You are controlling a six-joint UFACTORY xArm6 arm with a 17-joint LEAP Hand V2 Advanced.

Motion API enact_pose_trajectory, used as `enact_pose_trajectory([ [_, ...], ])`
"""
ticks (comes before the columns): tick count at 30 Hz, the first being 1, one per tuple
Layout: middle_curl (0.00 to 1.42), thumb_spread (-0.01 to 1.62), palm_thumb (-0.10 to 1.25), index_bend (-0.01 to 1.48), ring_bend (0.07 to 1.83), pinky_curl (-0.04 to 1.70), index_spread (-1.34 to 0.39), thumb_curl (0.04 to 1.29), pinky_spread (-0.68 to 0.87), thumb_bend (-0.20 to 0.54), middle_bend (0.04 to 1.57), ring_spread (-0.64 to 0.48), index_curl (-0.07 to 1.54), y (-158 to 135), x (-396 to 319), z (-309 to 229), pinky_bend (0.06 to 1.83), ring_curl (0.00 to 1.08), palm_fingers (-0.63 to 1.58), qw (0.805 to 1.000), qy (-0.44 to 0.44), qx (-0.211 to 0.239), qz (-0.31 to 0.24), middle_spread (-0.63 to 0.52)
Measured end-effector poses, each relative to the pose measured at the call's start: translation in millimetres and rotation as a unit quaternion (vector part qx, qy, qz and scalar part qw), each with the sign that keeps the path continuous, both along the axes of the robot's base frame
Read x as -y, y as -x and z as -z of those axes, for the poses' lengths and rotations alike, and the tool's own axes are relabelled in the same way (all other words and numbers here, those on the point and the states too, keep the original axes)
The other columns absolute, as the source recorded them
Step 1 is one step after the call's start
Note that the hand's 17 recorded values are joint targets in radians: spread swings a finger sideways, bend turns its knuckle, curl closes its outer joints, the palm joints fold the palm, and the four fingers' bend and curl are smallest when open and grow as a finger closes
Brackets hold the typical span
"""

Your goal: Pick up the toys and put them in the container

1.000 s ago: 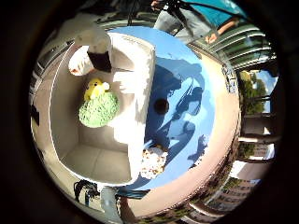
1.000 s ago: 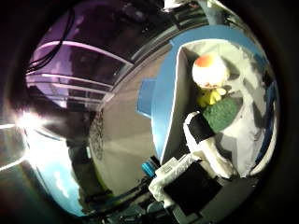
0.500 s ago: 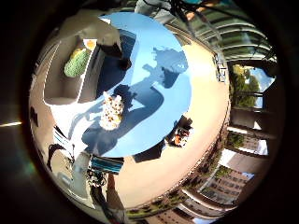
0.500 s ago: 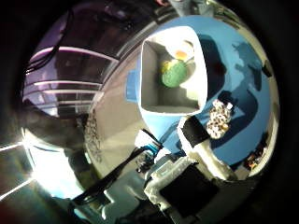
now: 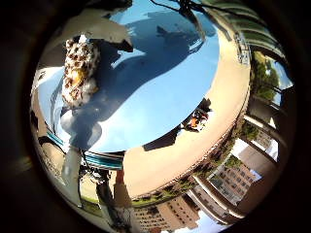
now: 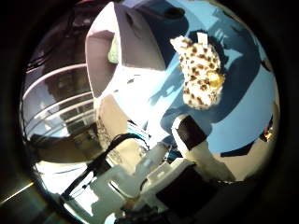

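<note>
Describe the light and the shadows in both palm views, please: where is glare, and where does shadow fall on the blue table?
Little finger side view: hard sunlight; long dark shadows cross the blue table beside the spotted plush toy. Thumb side view: strong glare whitens the table next to the white container, and the hand is partly in shadow.

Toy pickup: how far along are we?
Partly done. The white container on the blue table already holds something green. In hand: nothing; the hand is close over the spotted plush toy, which lies on the table beside the container. Left: grasp the plush, drop it in. A small orange object at the table's edge is unclear.
</note>
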State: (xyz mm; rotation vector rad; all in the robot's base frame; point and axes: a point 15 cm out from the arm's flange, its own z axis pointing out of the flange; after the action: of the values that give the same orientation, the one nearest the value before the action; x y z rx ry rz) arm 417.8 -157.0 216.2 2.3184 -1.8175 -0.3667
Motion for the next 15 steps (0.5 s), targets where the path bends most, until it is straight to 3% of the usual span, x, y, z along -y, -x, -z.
enact_pose_trajectory([
  [5,0.36,1.19,0.53,0.15,0.59,0.36,0.01,0.38,0.51,-0.028,0.20,0.33,0.24,16.3,-8.8,47.0,0.90,0.31,0.12,1.000,0.002,-0.004,0.010,0.18],
  [9,0.37,1.19,0.53,0.14,0.63,0.35,0.05,0.37,0.52,-0.025,0.22,0.33,0.23,13.2,-15.7,65.4,0.91,0.31,0.20,1.000,0.005,0.010,0.011,0.16],
  [15,0.43,1.19,0.60,0.11,0.84,0.37,0.01,0.38,0.46,-0.003,0.38,0.23,0.19,-0.2,-19.8,51.7,1.01,0.37,0.53,0.998,0.020,0.050,0.011,0.04],
])
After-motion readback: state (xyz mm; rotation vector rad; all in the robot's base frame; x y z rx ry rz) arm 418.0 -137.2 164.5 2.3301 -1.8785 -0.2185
